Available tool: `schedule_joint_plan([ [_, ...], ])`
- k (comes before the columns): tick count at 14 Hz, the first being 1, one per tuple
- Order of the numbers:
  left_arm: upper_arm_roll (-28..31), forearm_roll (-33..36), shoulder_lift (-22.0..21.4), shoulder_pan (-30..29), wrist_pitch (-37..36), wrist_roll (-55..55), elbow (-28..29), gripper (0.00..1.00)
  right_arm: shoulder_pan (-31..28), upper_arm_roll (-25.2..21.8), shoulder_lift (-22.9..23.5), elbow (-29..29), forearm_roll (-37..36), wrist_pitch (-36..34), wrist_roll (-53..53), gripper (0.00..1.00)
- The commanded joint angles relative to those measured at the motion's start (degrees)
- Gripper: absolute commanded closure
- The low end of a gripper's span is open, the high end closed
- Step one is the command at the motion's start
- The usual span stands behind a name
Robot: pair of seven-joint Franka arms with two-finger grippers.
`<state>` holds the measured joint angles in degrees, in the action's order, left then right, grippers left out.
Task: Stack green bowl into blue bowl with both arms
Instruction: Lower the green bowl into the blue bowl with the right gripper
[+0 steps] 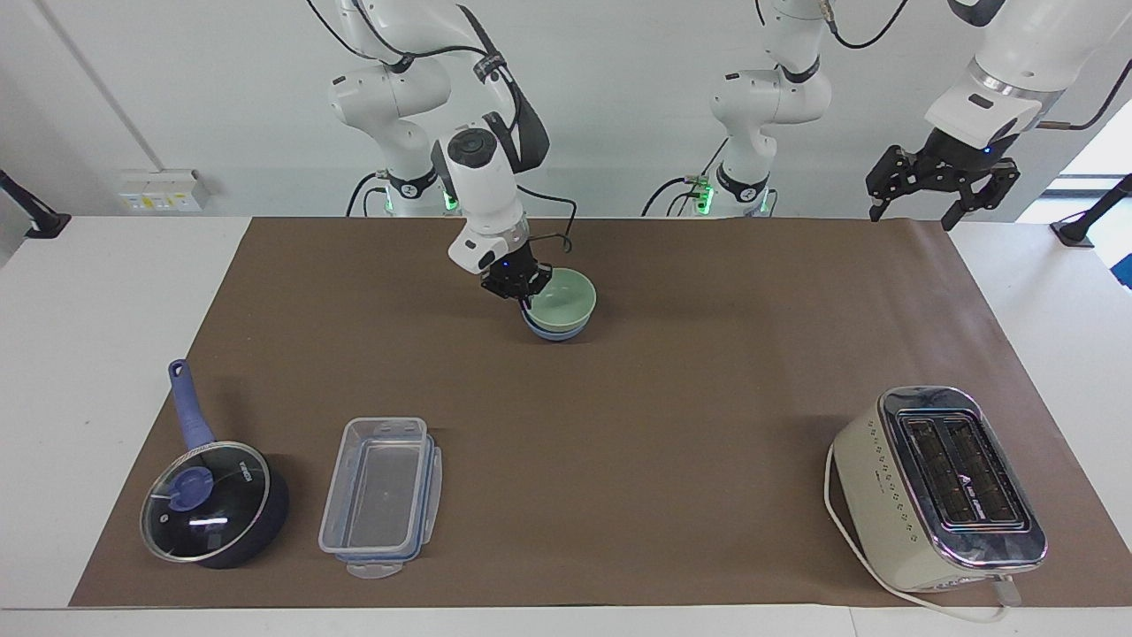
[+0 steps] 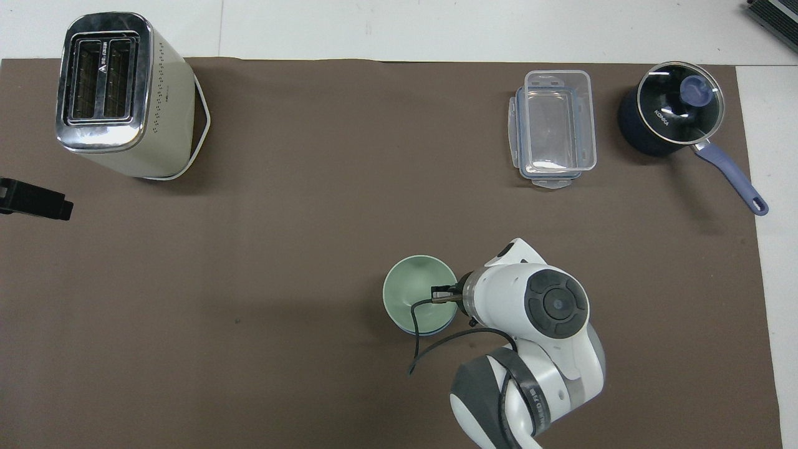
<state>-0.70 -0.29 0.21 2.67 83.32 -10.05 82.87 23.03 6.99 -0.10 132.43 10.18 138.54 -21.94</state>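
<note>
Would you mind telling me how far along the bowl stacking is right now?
Done: the pale mint-green bowl sits nested in the periwinkle-blue bowl. In hand: the right pincer is shut on the green bowl's rim. Left: letting go and pulling away. The left pincer waits open above the mat's edge.

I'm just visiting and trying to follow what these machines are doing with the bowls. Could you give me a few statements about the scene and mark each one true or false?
1. The green bowl sits inside the blue bowl. True.
2. The right end effector is shut on the green bowl's rim. True.
3. The left end effector is holding the blue bowl. False: it is open and empty, raised over the left arm's end of the table, waiting.
4. The toaster stands right beside the saucepan. False: they stand at different ends of the table, with the clear plastic container beside the saucepan.
</note>
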Motion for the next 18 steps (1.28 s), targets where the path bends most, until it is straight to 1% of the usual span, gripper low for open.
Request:
schedule_joint_plan([
  [1, -0.4, 1.0, -0.3, -0.4, -1.0, 0.4, -0.4, 0.00, 0.2, -0.1, -0.7, 1.2, 1.5, 1.4, 1.5, 1.00],
  [7, -0.4, 1.1, -0.3, -0.4, -1.0, 0.5, -0.4, 0.00, 0.1, -0.1, -0.5, 1.2, 1.5, 1.4, 1.8, 1.00],
  [13, -0.4, 1.1, -0.3, -0.4, -1.0, 0.5, -0.4, 0.00, 0.1, -0.1, -0.4, 1.2, 1.5, 1.4, 2.2, 0.93],
  [14, -0.4, 1.1, -0.3, -0.4, -1.0, 0.4, -0.4, 0.00, 0.1, -0.1, -0.4, 1.2, 1.5, 1.4, 2.2, 0.90],
  [18, -0.4, 1.0, -0.3, -0.4, -1.0, 0.4, -0.4, 0.00, 0.1, -0.1, -0.4, 1.2, 1.5, 1.4, 2.2, 0.88],
])
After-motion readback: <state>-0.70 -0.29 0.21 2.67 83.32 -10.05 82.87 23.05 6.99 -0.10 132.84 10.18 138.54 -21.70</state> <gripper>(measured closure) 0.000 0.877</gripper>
